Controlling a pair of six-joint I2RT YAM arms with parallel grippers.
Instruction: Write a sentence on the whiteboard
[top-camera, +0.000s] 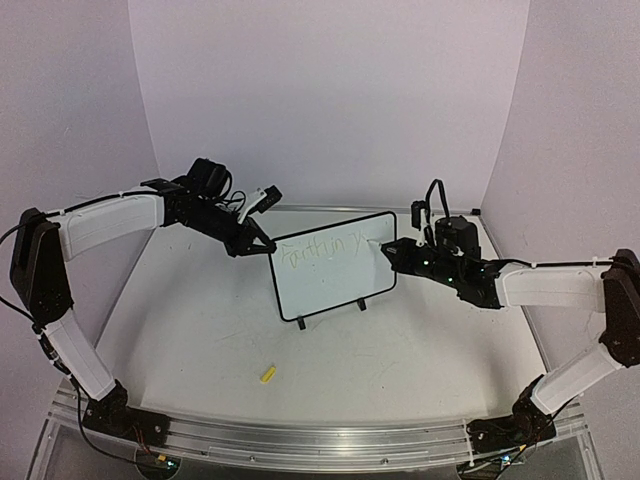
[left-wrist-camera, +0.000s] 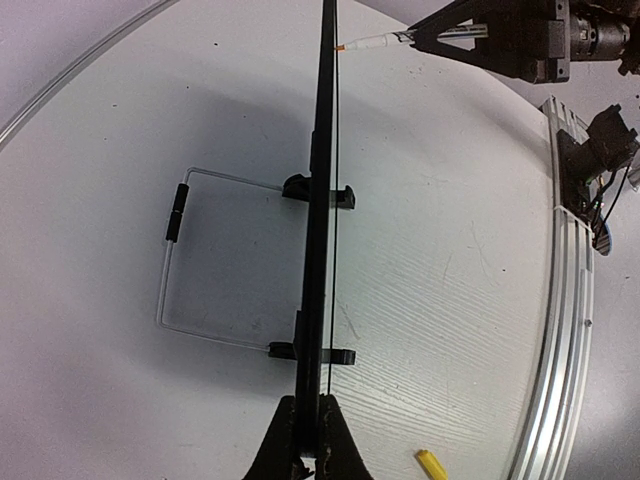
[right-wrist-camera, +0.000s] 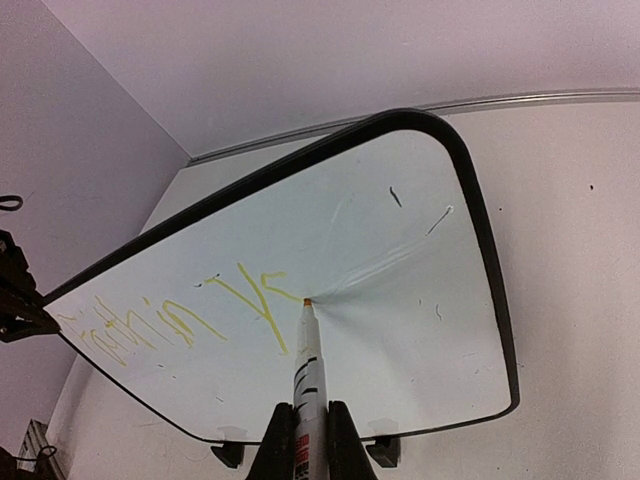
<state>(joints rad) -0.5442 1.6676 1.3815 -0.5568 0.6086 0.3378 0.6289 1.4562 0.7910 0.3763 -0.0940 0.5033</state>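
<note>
The whiteboard (top-camera: 332, 285) stands upright on two black clip feet in the middle of the table, its white face toward the arms. My left gripper (top-camera: 266, 247) is shut on its upper left edge; in the left wrist view the board (left-wrist-camera: 322, 180) runs edge-on into the left gripper (left-wrist-camera: 311, 440). My right gripper (top-camera: 390, 251) is shut on a white marker (right-wrist-camera: 308, 372). The marker's tip touches the board face (right-wrist-camera: 410, 330) at the end of the yellow-green handwriting (right-wrist-camera: 190, 318). One line of that sentence (top-camera: 322, 247) shows across the top of the board.
A small yellow cap (top-camera: 267, 374) lies on the table in front of the board, also in the left wrist view as the cap (left-wrist-camera: 432, 464). A thin wire stand (left-wrist-camera: 172, 270) lies flat behind the board. The metal rail (top-camera: 320, 435) runs along the near edge.
</note>
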